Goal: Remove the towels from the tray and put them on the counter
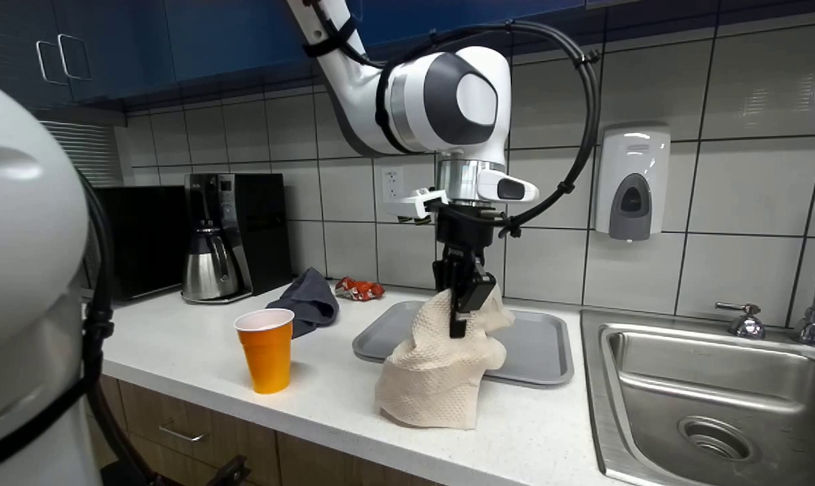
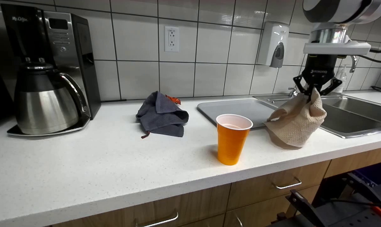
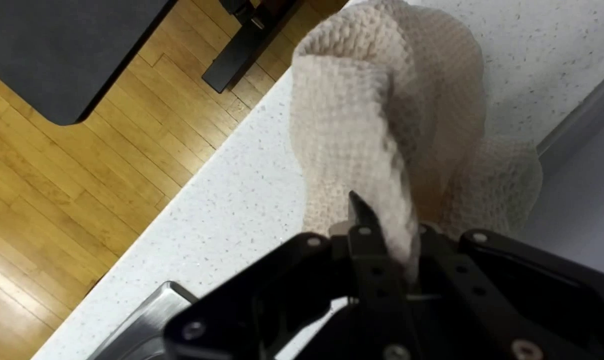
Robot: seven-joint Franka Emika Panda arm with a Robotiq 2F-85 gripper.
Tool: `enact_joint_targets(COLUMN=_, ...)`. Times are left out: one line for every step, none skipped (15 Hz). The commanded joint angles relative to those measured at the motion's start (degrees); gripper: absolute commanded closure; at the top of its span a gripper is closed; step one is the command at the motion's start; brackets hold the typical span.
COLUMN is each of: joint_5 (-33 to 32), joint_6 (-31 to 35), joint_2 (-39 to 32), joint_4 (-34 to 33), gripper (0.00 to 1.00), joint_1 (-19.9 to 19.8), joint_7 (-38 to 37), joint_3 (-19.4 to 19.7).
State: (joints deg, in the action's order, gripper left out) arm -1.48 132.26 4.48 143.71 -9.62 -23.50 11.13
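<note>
Pinching a beige towel (image 1: 431, 388) in the nearly closed tool (image 2: 310, 95); could drop it partly on the tray (image 1: 539, 347) by releasing too soon.

The white arm (image 1: 415, 94) has a grey joint panel (image 1: 441, 94), silver collar (image 1: 459, 178), black cables (image 1: 591, 101) and black fingers (image 1: 457, 329).

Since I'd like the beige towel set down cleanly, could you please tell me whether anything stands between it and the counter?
Nothing visible does: the hand holds the beige towel with its lower part over the counter, in front of the gray tray. The orange cup stands apart, to the side.
</note>
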Motion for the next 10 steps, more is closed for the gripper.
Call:
enact_joint_targets(joint_5=-1.41, joint_6=0.73, joint_2=0.93, joint_4=1.99, gripper=0.98, joint_1=-1.61, joint_7=-3.15, joint_3=-0.24)
enact_joint_targets(joint_5=-1.27, joint_6=0.86, joint_2=0.89, joint_4=2.48, gripper=0.98, joint_1=-1.81, joint_7=-3.49, joint_3=-0.16)
enact_joint_targets(joint_5=-1.23, joint_6=0.93, joint_2=0.86, joint_4=2.85, gripper=0.98, joint_1=-2.00, joint_7=-3.85, joint_3=-0.15)
enact_joint_targets(joint_5=-1.08, joint_6=1.19, joint_2=0.70, joint_4=3.25, gripper=0.98, joint_1=-2.17, joint_7=-4.16, joint_3=-0.10)
enact_joint_targets(joint_5=-0.92, joint_6=1.42, joint_2=0.58, joint_4=3.56, gripper=0.98, joint_1=-2.28, joint_7=-4.48, joint_3=-0.07)
enact_joint_targets(joint_5=-0.85, joint_6=1.83, joint_2=0.30, joint_4=3.79, gripper=0.98, joint_1=-2.42, joint_7=-4.84, joint_3=0.00)
enact_joint_targets(joint_5=-0.86, joint_6=2.04, joint_2=0.12, joint_4=3.96, gripper=0.98, joint_1=-2.49, joint_7=-5.32, joint_3=0.02)
enact_joint_targets(joint_5=-0.83, joint_6=2.39, joint_2=-0.35, joint_4=3.99, gripper=0.98, joint_1=-2.58, joint_7=-5.58, joint_3=0.09)
enact_joint_targets(joint_5=-0.82, joint_6=2.67, joint_2=-0.72, joint_4=4.02, gripper=0.98, joint_1=-2.62, joint_7=-5.81, joint_3=0.17)
enact_joint_targets(joint_5=-0.83, joint_6=3.02, joint_2=-1.39, joint_4=3.90, gripper=0.98, joint_1=-2.67, joint_7=-6.03, joint_3=0.31)
